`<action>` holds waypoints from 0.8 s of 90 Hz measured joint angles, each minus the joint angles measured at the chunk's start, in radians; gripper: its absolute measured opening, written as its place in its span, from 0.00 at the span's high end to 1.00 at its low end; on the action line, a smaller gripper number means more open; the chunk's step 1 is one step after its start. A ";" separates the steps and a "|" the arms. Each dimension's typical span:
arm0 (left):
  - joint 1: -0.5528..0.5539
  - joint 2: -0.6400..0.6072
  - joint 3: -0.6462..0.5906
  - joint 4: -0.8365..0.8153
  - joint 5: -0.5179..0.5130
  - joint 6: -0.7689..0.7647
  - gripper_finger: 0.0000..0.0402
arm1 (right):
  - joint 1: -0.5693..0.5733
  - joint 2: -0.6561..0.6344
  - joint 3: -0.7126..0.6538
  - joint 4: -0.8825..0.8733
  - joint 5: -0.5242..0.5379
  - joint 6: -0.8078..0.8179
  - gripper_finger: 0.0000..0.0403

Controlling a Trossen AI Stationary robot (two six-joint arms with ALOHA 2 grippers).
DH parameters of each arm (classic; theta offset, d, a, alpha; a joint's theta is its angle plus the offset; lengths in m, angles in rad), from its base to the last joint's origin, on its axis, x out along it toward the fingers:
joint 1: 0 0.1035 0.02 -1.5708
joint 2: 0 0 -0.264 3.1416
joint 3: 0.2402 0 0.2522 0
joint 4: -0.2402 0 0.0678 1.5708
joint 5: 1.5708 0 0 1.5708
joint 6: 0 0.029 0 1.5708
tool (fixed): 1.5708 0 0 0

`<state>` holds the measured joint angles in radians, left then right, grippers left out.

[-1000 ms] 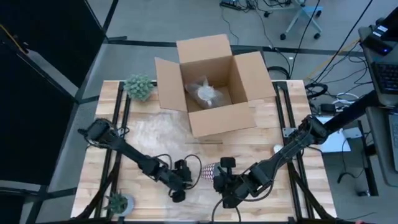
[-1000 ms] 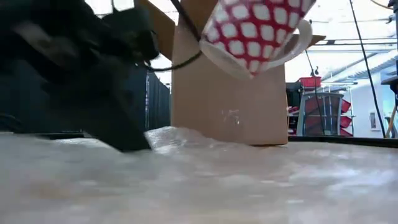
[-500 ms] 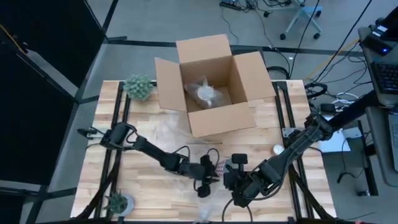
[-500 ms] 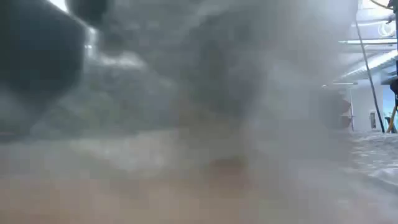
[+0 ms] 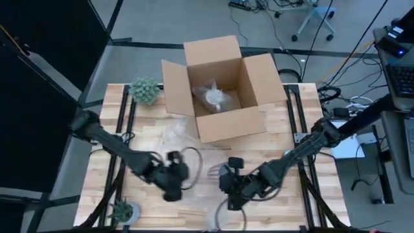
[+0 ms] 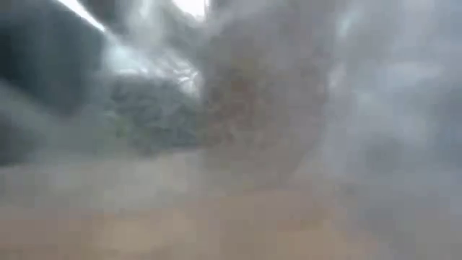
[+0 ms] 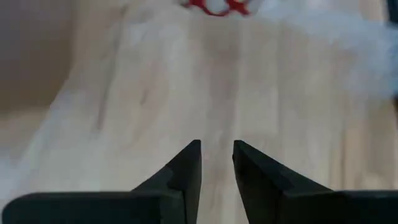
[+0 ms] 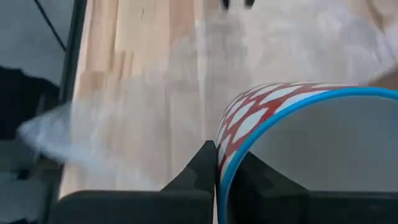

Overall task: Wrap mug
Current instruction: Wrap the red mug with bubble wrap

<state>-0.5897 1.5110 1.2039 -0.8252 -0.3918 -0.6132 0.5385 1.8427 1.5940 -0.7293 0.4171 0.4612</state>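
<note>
The mug (image 8: 292,118) is red with white dots, a blue rim and a white inside. In the high view the mug (image 5: 215,172) shows pale under the bubble wrap (image 5: 187,145), near the table's front middle. My right gripper (image 5: 228,184) is shut on its rim. My left gripper (image 5: 173,186) stands to the mug's left over the wrap, its fingers (image 7: 186,165) a narrow gap apart with nothing between them. The mug's red pattern (image 7: 214,6) lies ahead of it. Wrap veils the low view, so how the mug rests is hidden. My right gripper pinches the mug's wall at the blue rim (image 8: 225,167), one finger inside the mug (image 8: 255,177) and one outside (image 8: 202,165). The mug's mouth faces the gripper. Whether the mug is lifted clear does not show.
An open cardboard box (image 5: 220,87) with a wrapped bundle inside stands at the table's far middle. A small green plant (image 5: 145,90) sits at the far left, another (image 5: 123,210) at the near left corner. A scrap of wrap (image 5: 213,224) hangs over the near edge.
My left gripper went right toward the mug, then back toward the table's left edge. My right gripper with the mug shifted right, then left again. The bubble wrap rose in front of the low camera and now veils the mug, which showed bare before.
</note>
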 joint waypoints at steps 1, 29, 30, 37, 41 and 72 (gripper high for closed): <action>-0.007 -0.009 -0.006 -0.007 -0.008 -0.011 0.80 | -0.006 0.007 0.000 0.010 -0.004 -0.007 0.99; -0.075 -0.097 -0.168 0.034 -0.112 -0.202 0.80 | -0.147 0.189 -0.002 0.141 -0.158 -0.095 0.99; -0.075 -0.097 -0.173 0.043 -0.112 -0.207 0.80 | -0.149 0.193 -0.002 0.141 -0.159 -0.095 0.99; -0.075 -0.097 -0.203 0.093 -0.113 -0.217 0.80 | -0.167 0.210 -0.002 0.148 -0.170 -0.097 0.99; -0.075 -0.096 -0.213 0.102 -0.113 -0.217 0.80 | -0.175 0.213 -0.002 0.157 -0.185 -0.100 0.99; -0.063 -0.094 -0.267 0.238 -0.114 -0.211 0.80 | -0.201 0.214 -0.002 0.244 -0.205 -0.083 0.82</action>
<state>-0.6529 1.4166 0.9368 -0.5868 -0.5056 -0.8245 0.3378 2.0571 1.5921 -0.4858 0.2119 0.3781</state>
